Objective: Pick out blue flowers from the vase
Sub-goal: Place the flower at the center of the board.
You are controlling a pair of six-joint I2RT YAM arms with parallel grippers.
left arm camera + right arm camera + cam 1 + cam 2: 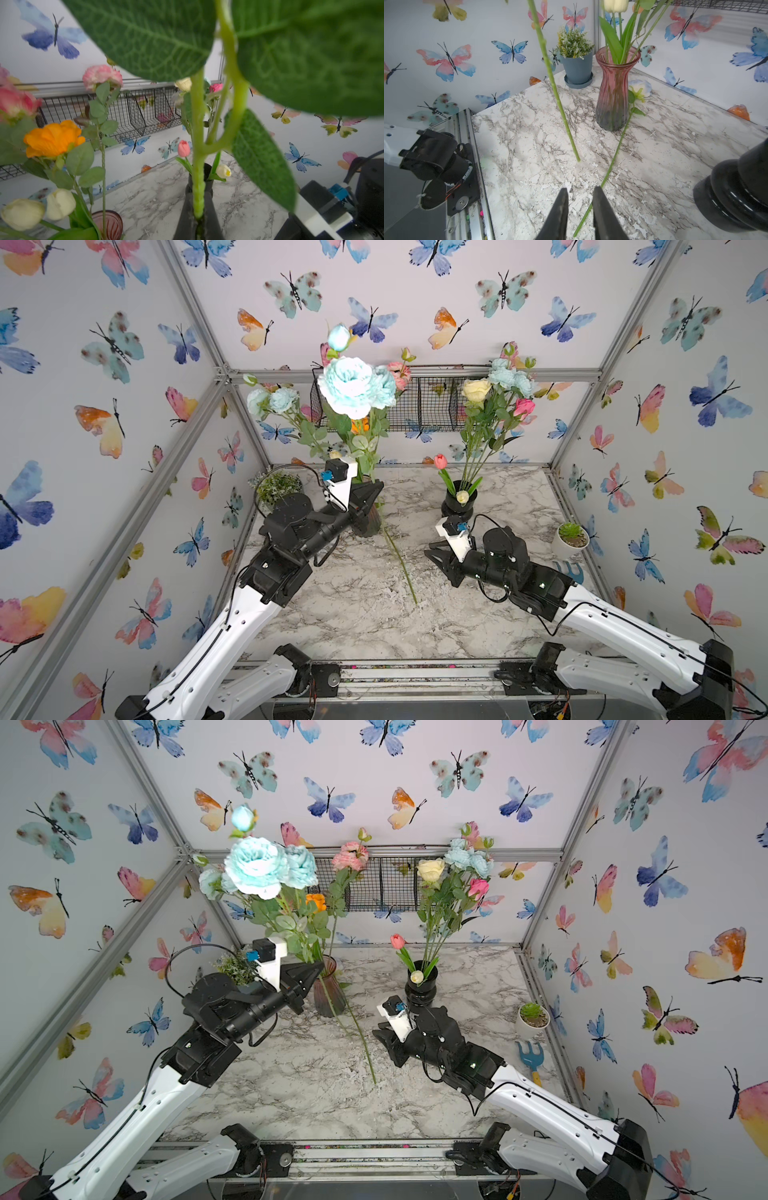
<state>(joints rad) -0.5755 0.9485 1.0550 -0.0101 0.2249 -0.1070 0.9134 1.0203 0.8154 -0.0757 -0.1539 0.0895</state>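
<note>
My left gripper is shut on the green stem of a blue flower and holds it up in the air. Its bare stem end hangs just over the marble. More blue flowers stand in the black vase with a cream rose and a pink one. A white rose tinged blue lies on the table by the pink glass vase. Its stem lies on the table well below the fingers of my right gripper, which is part open high over the table.
The pink vase holds pink, orange and white flowers. A leafy plant in a blue pot stands in the back left corner. A succulent in a white pot and a blue garden fork are at the right edge. A wire basket hangs on the back wall.
</note>
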